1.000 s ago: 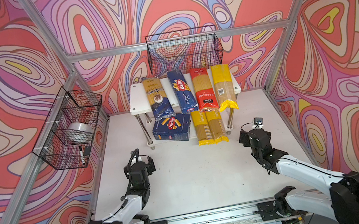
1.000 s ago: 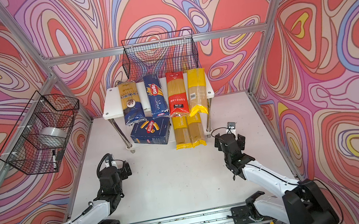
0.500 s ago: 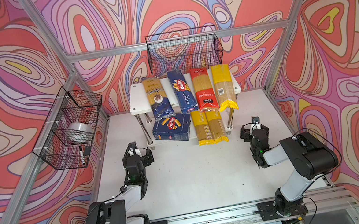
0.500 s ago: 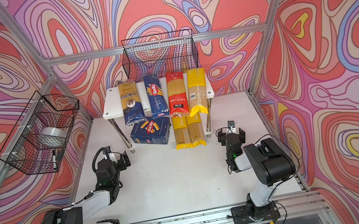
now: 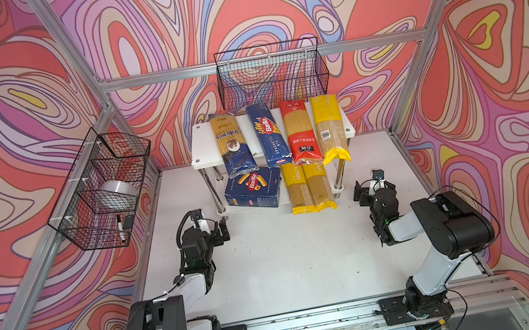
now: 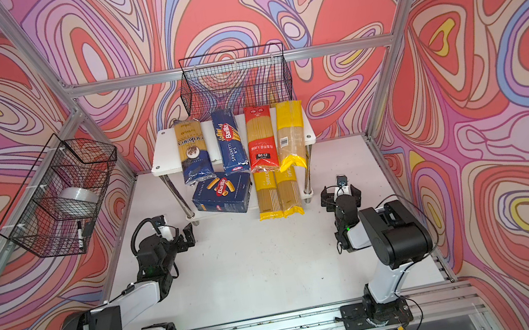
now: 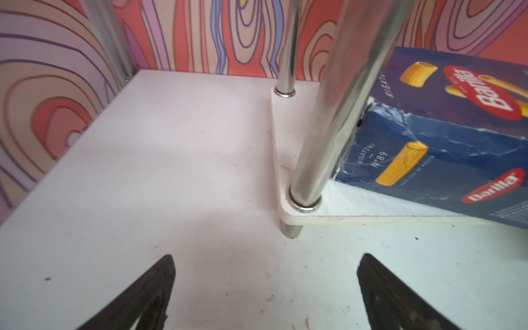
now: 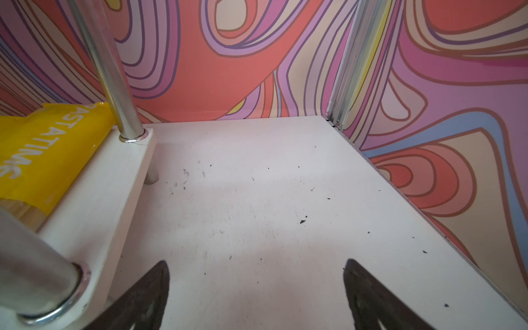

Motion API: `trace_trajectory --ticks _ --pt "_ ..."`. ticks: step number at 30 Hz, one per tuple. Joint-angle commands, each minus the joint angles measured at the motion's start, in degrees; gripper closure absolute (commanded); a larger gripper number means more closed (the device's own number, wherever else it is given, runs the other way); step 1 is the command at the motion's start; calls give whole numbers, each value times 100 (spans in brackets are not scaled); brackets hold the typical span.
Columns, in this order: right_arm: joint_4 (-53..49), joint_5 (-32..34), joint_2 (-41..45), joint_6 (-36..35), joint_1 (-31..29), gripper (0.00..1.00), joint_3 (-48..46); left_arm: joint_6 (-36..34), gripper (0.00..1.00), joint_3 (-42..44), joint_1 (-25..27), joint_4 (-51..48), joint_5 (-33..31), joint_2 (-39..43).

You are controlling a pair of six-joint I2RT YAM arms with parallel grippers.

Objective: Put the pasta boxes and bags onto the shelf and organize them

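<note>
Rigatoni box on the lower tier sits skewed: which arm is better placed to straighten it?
Likely left: the left gripper, open and empty, is beside the rigatoni box; the right gripper sits beyond the yellow bags.

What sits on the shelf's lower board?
A blue rigatoni box and two yellow spaghetti bags lie on the lower board. Their rear parts, and anything behind, are hidden by the top board and its packs.
</note>
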State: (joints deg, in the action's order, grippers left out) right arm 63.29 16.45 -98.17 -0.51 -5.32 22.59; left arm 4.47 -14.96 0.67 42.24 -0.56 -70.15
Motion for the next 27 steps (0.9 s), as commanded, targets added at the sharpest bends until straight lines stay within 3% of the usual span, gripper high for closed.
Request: trace_trajectory --ticks 1,3,5,6,7,9,11,13,15,17,27 --pt "-54 -82 -53 17 21 2 85 -201 0 114 -141 845 -626 -351" --pt "-69 -81 -44 17 21 2 82 -322 0 -212 -148 849 178 -935" --pt "-56 -87 -46 17 26 2 75 -298 0 -536 -146 1126 192 -1815" --pt "-53 -81 -45 21 23 1 73 -297 0 -591 -153 1145 179 -1885" --pt "-58 -92 -46 27 27 2 77 -231 0 -707 -153 404 95 -1591" --pt "-62 -95 -53 20 28 2 81 -236 0 -526 -150 1222 43 -1873" --pt "-71 -96 -50 31 28 2 81 -254 0 -732 -155 465 132 -1685" --pt "-71 -97 -49 33 25 2 81 -298 0 -616 -146 1004 174 -1863" --pt "-62 -83 -49 22 30 1 86 -276 0 -734 -146 549 150 -1735" --pt "-70 -89 -49 17 31 2 80 -284 0 -634 -146 939 150 -1842" --pt "-394 -238 -35 103 124 2 235 -279 0 -668 -141 767 148 -1781"
